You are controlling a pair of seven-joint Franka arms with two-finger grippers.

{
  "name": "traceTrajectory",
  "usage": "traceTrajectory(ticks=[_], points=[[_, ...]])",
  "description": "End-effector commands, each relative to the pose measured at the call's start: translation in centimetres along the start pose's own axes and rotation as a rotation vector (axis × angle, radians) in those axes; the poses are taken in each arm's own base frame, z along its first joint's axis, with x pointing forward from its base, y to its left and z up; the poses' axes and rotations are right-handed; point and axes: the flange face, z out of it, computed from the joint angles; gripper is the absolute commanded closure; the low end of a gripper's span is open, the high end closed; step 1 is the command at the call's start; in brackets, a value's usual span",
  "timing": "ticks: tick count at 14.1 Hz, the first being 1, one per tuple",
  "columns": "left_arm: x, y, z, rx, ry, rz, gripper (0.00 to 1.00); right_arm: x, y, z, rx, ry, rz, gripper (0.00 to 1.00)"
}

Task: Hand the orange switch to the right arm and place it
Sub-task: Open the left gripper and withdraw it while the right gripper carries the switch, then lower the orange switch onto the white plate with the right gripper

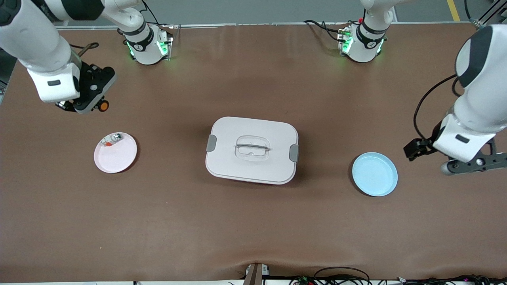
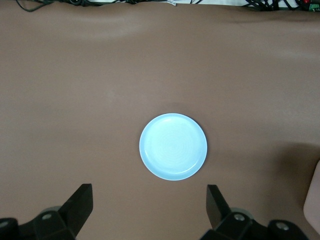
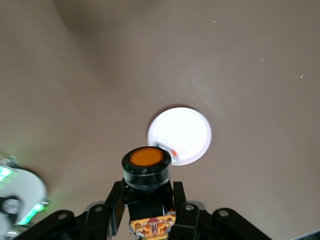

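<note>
My right gripper [image 1: 99, 103] is shut on the orange switch [image 1: 103, 105] and holds it in the air over bare table at the right arm's end, a little short of the pink plate [image 1: 119, 158]. In the right wrist view the switch [image 3: 146, 167] sits upright between the fingers of that gripper [image 3: 146, 194], orange cap facing the camera. My left gripper [image 1: 477, 164] hangs open and empty beside the blue plate [image 1: 374, 174]. The left wrist view shows its gripper [image 2: 149, 205] with the jaws wide apart, short of the empty blue plate [image 2: 173, 146].
A pale silvery piece with a red bit [image 1: 113, 139] lies on the pink plate's rim side nearest the robots; it also shows in the right wrist view [image 3: 167, 149]. A white lidded box [image 1: 252, 149] stands mid-table between the plates. Cables lie along the table's front edge.
</note>
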Motion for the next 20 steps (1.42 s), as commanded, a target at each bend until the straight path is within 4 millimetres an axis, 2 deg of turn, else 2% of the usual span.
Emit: traceTrajectory(ticks=[1,3,4,5,6,9,12,16,20], points=[[-1.2,-0.5,-1.9,0.02,-0.001,0.03,0.0,-3.0,0.9,4.3,-0.049,0.013,-0.108,1.0],[-2.0,-1.0,-3.9,0.007,0.017,0.06,0.0,-4.1,1.8,7.7,-0.064,0.028,-0.134,1.0],[-2.6,-2.3,-5.0,-0.006,0.022,0.067,0.0,-4.6,2.0,9.5,-0.073,0.037,-0.127,1.0],[-3.2,-2.7,-5.0,-0.023,0.003,0.081,0.0,-5.0,2.1,11.3,-0.086,0.049,-0.13,1.0],[-3.9,-3.9,-5.3,-0.044,-0.032,0.094,0.0,-5.4,2.2,12.9,-0.101,0.061,-0.144,1.0],[-6.0,-6.4,-5.9,-0.075,-0.052,0.16,0.0,-6.0,1.8,16.8,-0.093,0.067,-0.149,1.0],[-8.3,-6.4,-6.3,-0.073,-0.063,0.166,0.0,-6.8,2.3,20.7,-0.084,0.071,-0.154,1.0],[-9.2,-5.9,-7.2,-0.098,-0.057,0.153,0.0,-7.3,3.7,25.4,-0.06,0.066,-0.173,1.0],[-10.6,-6.1,-7.6,-0.103,-0.08,0.144,0.0,-6.2,4.3,28.6,-0.097,0.032,-0.244,1.0]])
